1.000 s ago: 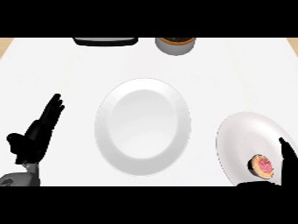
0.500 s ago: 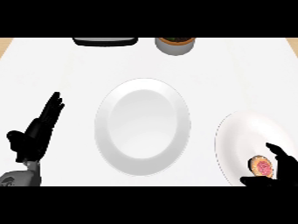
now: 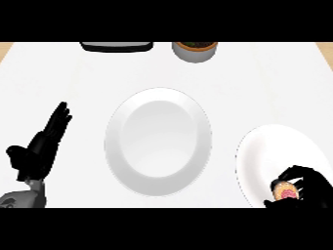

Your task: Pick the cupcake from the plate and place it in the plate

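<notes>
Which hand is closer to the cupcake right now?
Right. The right hand curls around the cupcake on the right plate; the left hand rests open at the far left, beyond the center plate.

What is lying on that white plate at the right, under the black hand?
A pink-topped cupcake lies on the right plate, near its lower edge. The right hand curls round it, hiding its far side; the plate otherwise looks bare.

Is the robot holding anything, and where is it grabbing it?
The right hand curls round the cupcake's sides on the right plate. The left hand holds nothing.
</notes>
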Controlling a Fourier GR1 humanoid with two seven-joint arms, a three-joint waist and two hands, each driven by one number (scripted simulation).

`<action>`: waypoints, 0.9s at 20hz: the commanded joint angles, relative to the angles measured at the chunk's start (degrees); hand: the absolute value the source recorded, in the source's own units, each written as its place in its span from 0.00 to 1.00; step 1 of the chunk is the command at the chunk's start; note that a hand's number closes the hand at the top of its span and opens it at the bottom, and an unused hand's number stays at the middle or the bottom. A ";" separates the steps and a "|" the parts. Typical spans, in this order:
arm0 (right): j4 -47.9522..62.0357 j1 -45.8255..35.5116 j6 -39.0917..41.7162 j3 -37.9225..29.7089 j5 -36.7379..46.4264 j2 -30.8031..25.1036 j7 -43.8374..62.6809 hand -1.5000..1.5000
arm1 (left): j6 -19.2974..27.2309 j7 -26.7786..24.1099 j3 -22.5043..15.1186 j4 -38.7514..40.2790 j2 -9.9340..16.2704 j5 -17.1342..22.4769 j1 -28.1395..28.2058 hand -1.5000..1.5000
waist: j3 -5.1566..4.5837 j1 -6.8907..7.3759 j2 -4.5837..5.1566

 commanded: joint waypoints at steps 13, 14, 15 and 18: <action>-0.71 1.27 -1.96 -1.96 -5.72 -18.31 -47.12 1.00 | -1.06 -3.28 0.98 2.01 0.14 -0.17 1.46 0.50 | 0.68 -0.46 0.29; -2.27 0.38 0.02 -3.62 -7.55 -18.37 -46.03 1.00 | -0.37 0.13 0.55 -2.63 -0.04 -0.03 2.60 0.50 | 0.70 -0.05 0.25; -9.45 4.80 2.07 -3.78 -7.33 -21.18 -45.62 1.00 | -1.96 -1.56 1.48 -0.89 1.47 0.37 2.39 0.50 | 0.65 -0.62 0.16; -13.54 4.40 2.24 -5.33 -7.86 -19.01 -44.54 1.00 | -1.21 -1.57 0.27 -1.82 -0.26 -0.59 3.95 0.50 | 0.67 -0.16 0.27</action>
